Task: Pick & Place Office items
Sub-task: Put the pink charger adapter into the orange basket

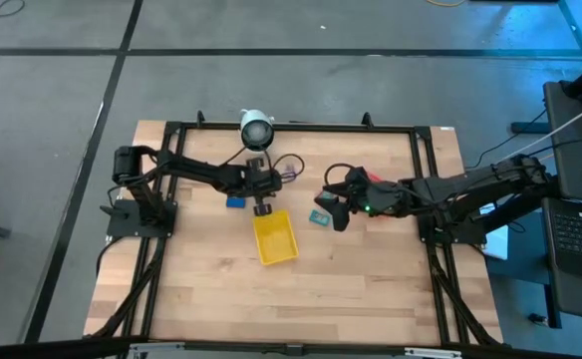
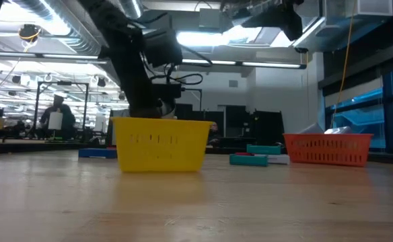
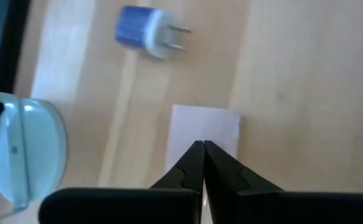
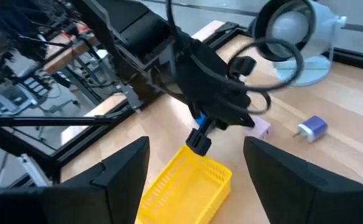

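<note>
My left gripper [image 1: 263,206] is shut and hovers at the far edge of the yellow tray [image 1: 274,237]. In its wrist view the shut fingertips [image 3: 203,150] point at a lavender flat block [image 3: 205,124] lying on the table, with a blue-and-white plug block [image 3: 145,30] beyond it. The right wrist view shows that gripper [image 4: 200,142] right at the lavender block [image 4: 260,129]. My right gripper [image 1: 336,207] is open, holds nothing, and stands right of the tray near a teal packet [image 1: 319,217]. A blue block [image 1: 235,201] lies left of my left gripper.
A white round object with a dark centre [image 1: 256,130] stands at the table's far edge. A red-orange tray [image 2: 328,149] sits under the right arm, with teal and red packets [image 2: 257,158] beside it. Bare wood lies along the near side of the table.
</note>
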Controlling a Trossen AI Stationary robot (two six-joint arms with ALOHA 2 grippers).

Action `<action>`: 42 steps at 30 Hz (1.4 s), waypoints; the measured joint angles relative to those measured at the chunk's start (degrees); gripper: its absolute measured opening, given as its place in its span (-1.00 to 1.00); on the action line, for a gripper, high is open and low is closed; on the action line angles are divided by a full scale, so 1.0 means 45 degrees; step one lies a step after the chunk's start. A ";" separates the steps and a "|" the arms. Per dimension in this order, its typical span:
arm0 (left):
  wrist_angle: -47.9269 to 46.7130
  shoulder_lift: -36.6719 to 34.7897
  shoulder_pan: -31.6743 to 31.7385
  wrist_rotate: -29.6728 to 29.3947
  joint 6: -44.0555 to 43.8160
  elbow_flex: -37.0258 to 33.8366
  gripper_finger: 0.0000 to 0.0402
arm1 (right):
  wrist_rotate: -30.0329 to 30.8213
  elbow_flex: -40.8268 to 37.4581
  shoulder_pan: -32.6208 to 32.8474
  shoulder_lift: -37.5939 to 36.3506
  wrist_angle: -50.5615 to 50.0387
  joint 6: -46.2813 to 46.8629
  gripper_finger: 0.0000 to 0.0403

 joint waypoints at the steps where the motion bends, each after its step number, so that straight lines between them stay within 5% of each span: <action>1: -0.0417 -0.0072 -0.0097 -0.0135 0.0048 0.0175 -0.99 | 0.0022 0.0000 0.0079 0.0000 0.0110 0.0003 0.32; 6: -0.1761 -0.1124 0.0033 -0.0425 0.0115 0.1311 -0.95 | 0.0495 0.0000 0.0358 0.0005 0.0551 -0.0078 0.31; 11: -0.3560 -0.2482 0.0297 0.2459 -0.0255 0.1764 -0.76 | 0.0610 0.0000 0.0362 0.0005 0.0752 -0.0103 0.31; 19: -0.5357 -0.1893 0.0493 0.5643 0.0755 0.1750 -0.03 | 0.0878 0.0000 0.0314 0.0005 0.1379 -0.0258 0.31; 26: -0.4905 -0.1466 0.0599 0.4392 0.2427 0.1759 0.57 | 0.0927 0.0000 0.0348 0.0005 0.1708 -0.0063 0.31; 42: -0.3120 0.0747 0.1731 0.4605 0.4026 0.1792 0.58 | 0.1063 0.0000 0.0348 0.0005 0.1725 0.0371 0.31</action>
